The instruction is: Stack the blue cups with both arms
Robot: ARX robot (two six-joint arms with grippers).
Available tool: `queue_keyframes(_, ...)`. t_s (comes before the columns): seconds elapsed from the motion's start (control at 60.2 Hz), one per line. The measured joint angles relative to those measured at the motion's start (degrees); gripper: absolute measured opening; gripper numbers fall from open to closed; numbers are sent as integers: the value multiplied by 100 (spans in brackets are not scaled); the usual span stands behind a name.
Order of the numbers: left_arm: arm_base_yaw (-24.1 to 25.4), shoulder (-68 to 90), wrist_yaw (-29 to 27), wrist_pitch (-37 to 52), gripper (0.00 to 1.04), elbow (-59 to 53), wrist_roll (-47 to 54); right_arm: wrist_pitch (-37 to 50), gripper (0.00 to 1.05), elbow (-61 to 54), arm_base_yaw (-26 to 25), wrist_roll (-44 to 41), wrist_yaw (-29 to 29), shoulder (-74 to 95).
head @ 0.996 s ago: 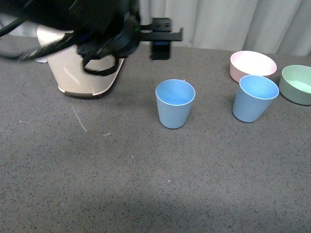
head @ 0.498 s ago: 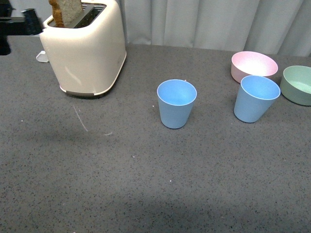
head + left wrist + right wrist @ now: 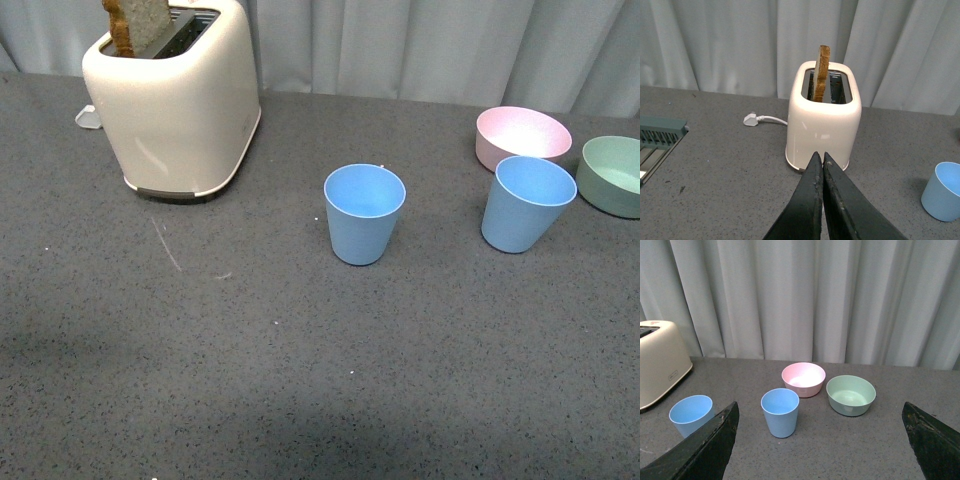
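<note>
A: What's laid out, biggest first?

B: A grey table (image 3: 200, 380), with a cream toaster (image 3: 175, 100) at its far left. Far right stand a pink bowl (image 3: 523, 135) and a green bowl (image 3: 612, 175), near each other. Then the two blue cups. The middle cup (image 3: 364, 214) stands upright on open table. The other cup (image 3: 525, 203) stands upright in front of the pink bowl, perhaps touching it; the front view can't settle that. A slice of bread (image 3: 140, 25) sticks out of the toaster, and a white plug (image 3: 88, 117) lies just beside it.

A: Why are the cups apart like that?

B: My guess is one for each arm. Both stand mouth up and well apart, so nothing is stacked yet and one has to be lifted into the other.

A: And the grippers?

B: Neither shows in the front view. The left gripper (image 3: 819, 156) has its fingers pressed together with nothing between them. It aims at the toaster, and the middle cup sits off to the robot's right of that line, at the edge of its wrist view. It would need to open and swing over. The right gripper (image 3: 820, 410) is spread wide and empty. The other cup stands ahead of it, within the span of the fingers but not yet between them, so it has to come down as well as move forward
</note>
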Motion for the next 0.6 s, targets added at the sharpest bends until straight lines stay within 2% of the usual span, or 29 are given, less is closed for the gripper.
queue_keyframes(0.066,85,-345,101,-234,4,-103,0,0,95,0,0,0,-2,0)
queue_keyframes(0.116,326,-608,435,-431,4,-170,4,0,95,0,0,0,0,0)
queue_keyframes(0.199,494,-1032,485,-763,4,-262,2,0,95,0,0,2,2,0)
queue_keyframes(0.598,516,-2887,522,-2350,4,-398,4,0,95,0,0,0,0,0)
